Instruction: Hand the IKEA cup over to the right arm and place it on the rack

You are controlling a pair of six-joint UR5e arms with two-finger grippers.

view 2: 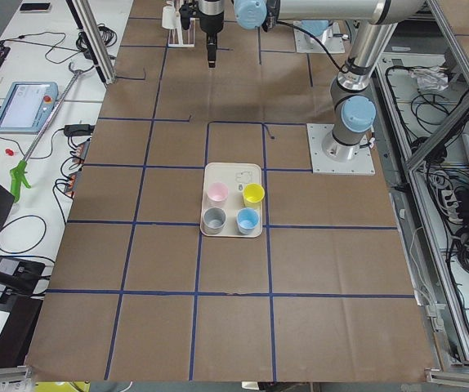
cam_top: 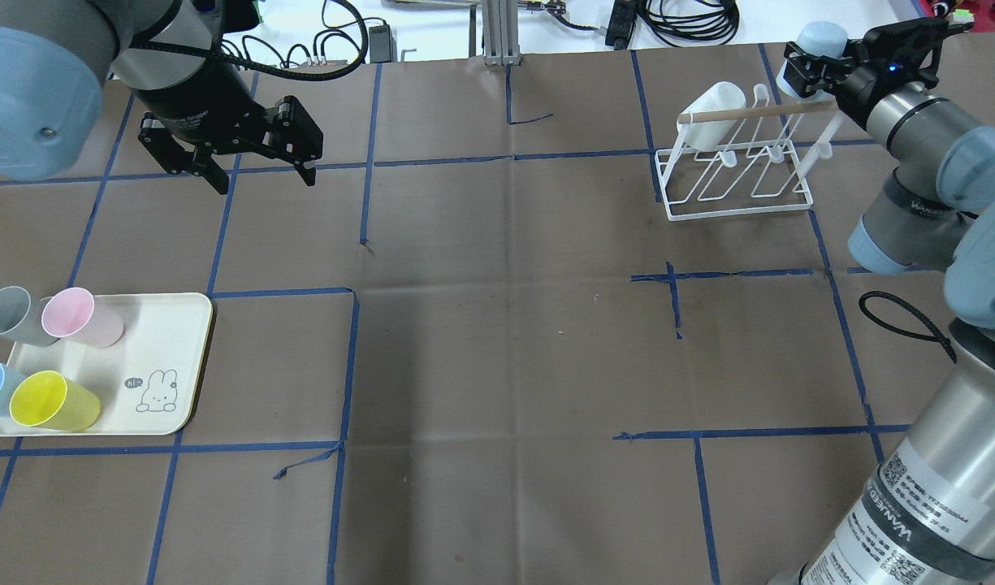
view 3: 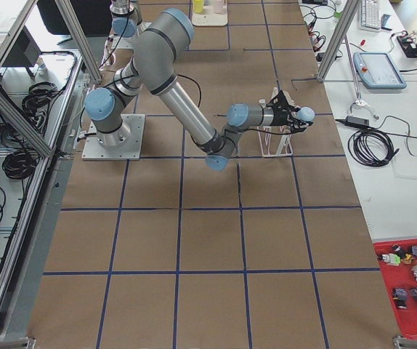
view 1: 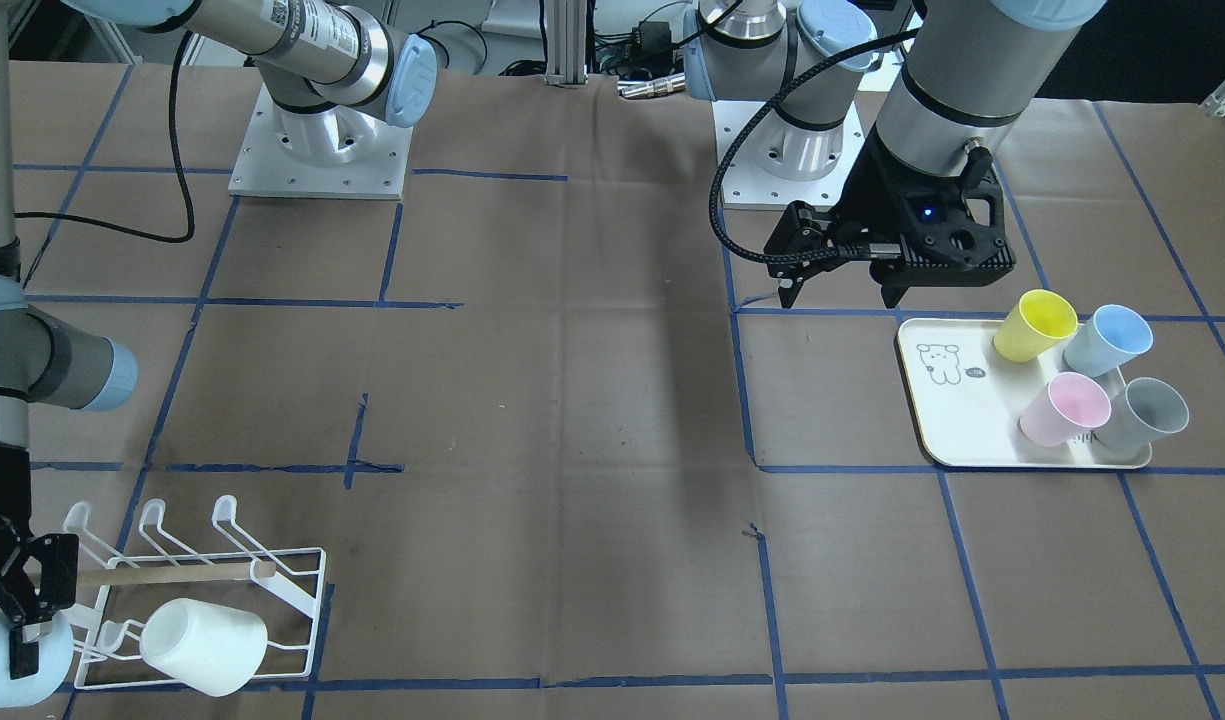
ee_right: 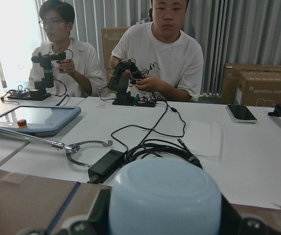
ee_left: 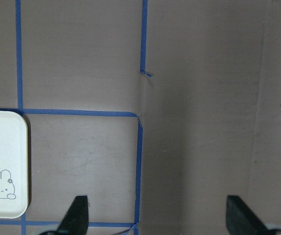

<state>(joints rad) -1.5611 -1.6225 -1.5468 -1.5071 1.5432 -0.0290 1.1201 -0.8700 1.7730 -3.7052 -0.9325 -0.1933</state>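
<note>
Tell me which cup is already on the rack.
The white cup, slung on the rack. The yellow cup, blue cup, pink cup and grey cup sit on the cream tray; a pale blue cup is in the jaws of the right gripper.

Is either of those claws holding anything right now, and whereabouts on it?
The right claw pinches a pale blue cup across its side wall, beside the rack. The left claw is open and empty.
</note>
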